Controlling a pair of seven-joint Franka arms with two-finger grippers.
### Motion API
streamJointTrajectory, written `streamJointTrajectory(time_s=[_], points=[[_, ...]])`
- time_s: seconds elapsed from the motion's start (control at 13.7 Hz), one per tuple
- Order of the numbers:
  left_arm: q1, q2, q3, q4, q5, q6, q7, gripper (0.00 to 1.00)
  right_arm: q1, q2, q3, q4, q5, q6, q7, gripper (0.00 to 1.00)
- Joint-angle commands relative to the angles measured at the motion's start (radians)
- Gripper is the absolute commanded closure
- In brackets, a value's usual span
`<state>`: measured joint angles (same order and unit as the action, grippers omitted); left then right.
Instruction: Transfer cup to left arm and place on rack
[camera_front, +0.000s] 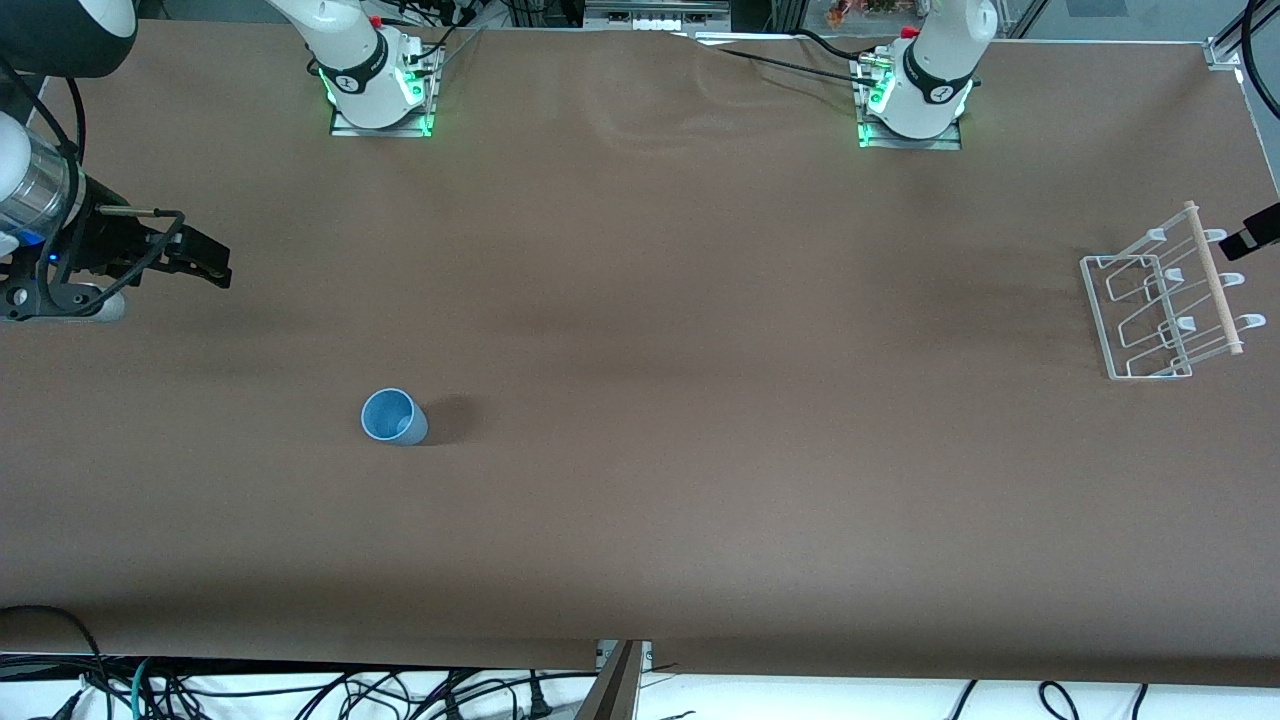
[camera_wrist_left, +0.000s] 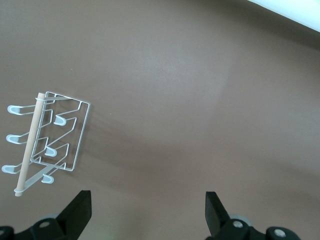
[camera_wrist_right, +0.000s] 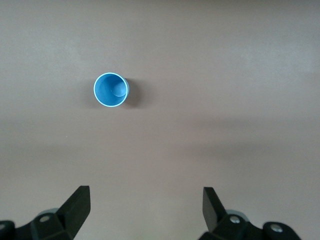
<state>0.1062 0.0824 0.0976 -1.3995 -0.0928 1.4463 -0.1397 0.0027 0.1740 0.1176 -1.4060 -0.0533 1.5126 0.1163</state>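
Brown cloth covers the surface (camera_front: 640, 500), and in the front view the light-blue cup (camera_front: 393, 417) stands upright on it toward the right arm's end, nearer the camera's edge than the white wire rack (camera_front: 1165, 305), which sits at the left arm's end with its wooden rod (camera_front: 1213, 278) across the top; the right gripper (camera_front: 205, 262) hangs over its own end and only a dark tip of the left gripper (camera_front: 1252, 235) shows at the rack's edge. In the left wrist view the left gripper's jaws stand wide apart and empty, the rack well apart from them. In the right wrist view the right gripper's jaws are likewise spread and empty, the cup standing mouth-up, apart from them.
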Motion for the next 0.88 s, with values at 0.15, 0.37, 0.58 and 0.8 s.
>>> streamJointTrajectory(time_s=[0.15,0.37,0.58,0.8], points=[[-0.003,-0.012,-0.067,0.017,0.001,-0.026,0.003,0.00,-0.018,-0.008,0.014,-0.004,0.013,-0.006,-0.013,0.01],[0.000,-0.023,-0.068,0.017,0.001,-0.070,-0.004,0.00,-0.018,-0.007,0.014,-0.004,0.015,-0.002,-0.013,0.01],[0.006,-0.036,-0.064,0.017,0.022,-0.090,-0.008,0.00,-0.018,-0.007,0.014,-0.004,0.013,-0.002,-0.013,0.01],[0.006,-0.041,-0.067,0.022,0.039,-0.092,-0.009,0.00,-0.018,-0.007,0.014,-0.004,0.015,0.000,-0.009,0.01]])
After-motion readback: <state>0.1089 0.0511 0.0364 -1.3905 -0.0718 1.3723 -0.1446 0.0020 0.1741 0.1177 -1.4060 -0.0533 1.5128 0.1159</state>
